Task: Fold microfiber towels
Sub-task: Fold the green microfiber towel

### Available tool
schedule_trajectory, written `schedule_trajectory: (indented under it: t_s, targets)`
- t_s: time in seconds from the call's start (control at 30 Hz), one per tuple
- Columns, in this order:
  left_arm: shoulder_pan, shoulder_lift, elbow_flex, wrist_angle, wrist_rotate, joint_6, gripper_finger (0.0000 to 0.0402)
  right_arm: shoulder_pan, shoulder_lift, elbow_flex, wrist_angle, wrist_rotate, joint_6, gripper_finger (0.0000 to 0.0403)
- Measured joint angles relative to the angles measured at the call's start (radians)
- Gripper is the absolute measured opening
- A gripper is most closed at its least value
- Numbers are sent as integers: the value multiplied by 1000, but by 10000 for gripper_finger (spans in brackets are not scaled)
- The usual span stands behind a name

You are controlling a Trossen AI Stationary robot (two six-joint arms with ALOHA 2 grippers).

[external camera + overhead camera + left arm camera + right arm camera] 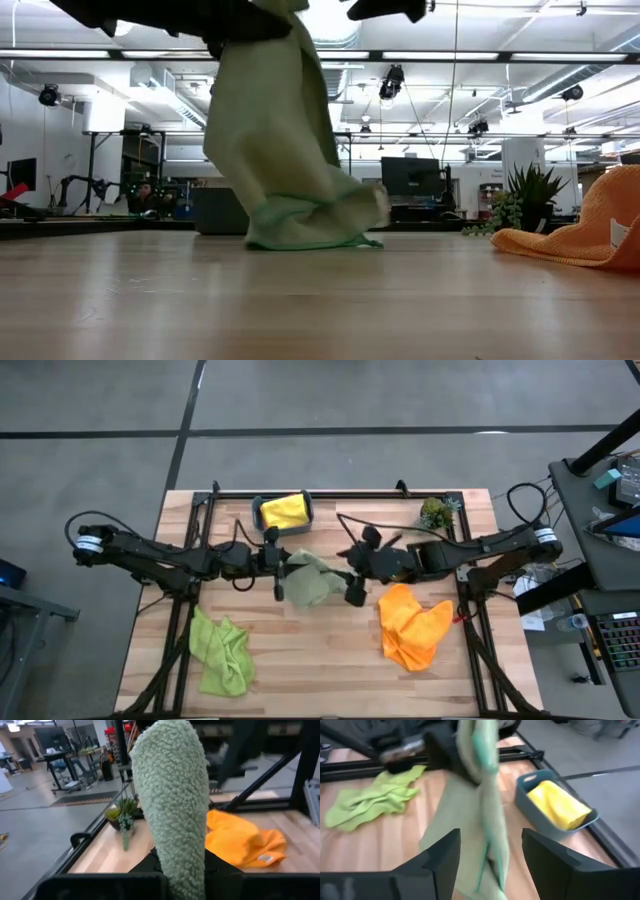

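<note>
1. While the sage green towel (312,582) hangs at mid-table with its lower hem bunched on the wood, the left gripper (281,567) is clamped on its upper edge, holding it up.
2. The right gripper (490,851) sits just beside it, fingers apart but not yet around the hanging cloth. It should probably pinch a free corner so the pair can spread the towel flat.
3. The orange towel (412,624) and lime green towel (222,650) lie crumpled on the table (320,670), unfolded.
4. The teal bin (262,512) near the far edge holds the yellow towel (284,510); a plant (436,513) stands apart.
</note>
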Motion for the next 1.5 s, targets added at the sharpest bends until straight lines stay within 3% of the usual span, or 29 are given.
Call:
schedule_trajectory:
  t_s: [0.27, 0.67, 1.0, 1.2, 1.33, 1.5]
  targets:
    - [0, -32, -4, 32, 37, -3, 4, 110, -7, -175, 139, 43, 11, 195]
    - [0, -22, -5, 82, 48, -29, 3, 124, 143, -552, 907, 48, -30, 196]
    - [0, -22, -4, 127, 125, -29, 3, 42, 316, -528, 1143, 130, -130, 196]
    - [0, -22, -4, 123, 125, -29, 3, 31, 335, -496, 1157, 46, -175, 189]
    - [0, -22, -5, 124, 125, -28, 3, 31, 329, -489, 1157, -23, -182, 157]
    - [0, -22, -5, 123, 125, -29, 5, 31, 328, -490, 1152, -30, -186, 77]
